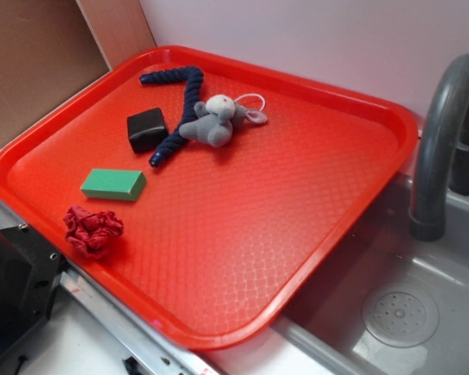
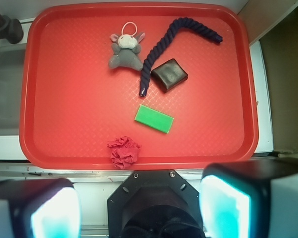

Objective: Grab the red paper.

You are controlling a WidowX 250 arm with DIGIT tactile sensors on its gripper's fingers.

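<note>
Exterior: red paper [image 1: 92, 229] sat at the red tray's [image 1: 297, 187] near edge, just beside the green block [image 1: 113, 184]; both views showed the grey faucet [image 1: 442, 148]. Wrist: paper [image 2: 123, 151] lay at the tray's rim; gripper [image 2: 139, 208] jaws spread wide, empty.

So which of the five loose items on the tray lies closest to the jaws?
The crumpled dark red paper wad, at the tray's near rim; the flat green block sits farther in.

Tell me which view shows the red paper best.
The exterior view: the red paper sits large and unobstructed near the tray edge, wrinkles clear. The wrist view shows it smaller, from above, just ahead of the open gripper.
</note>
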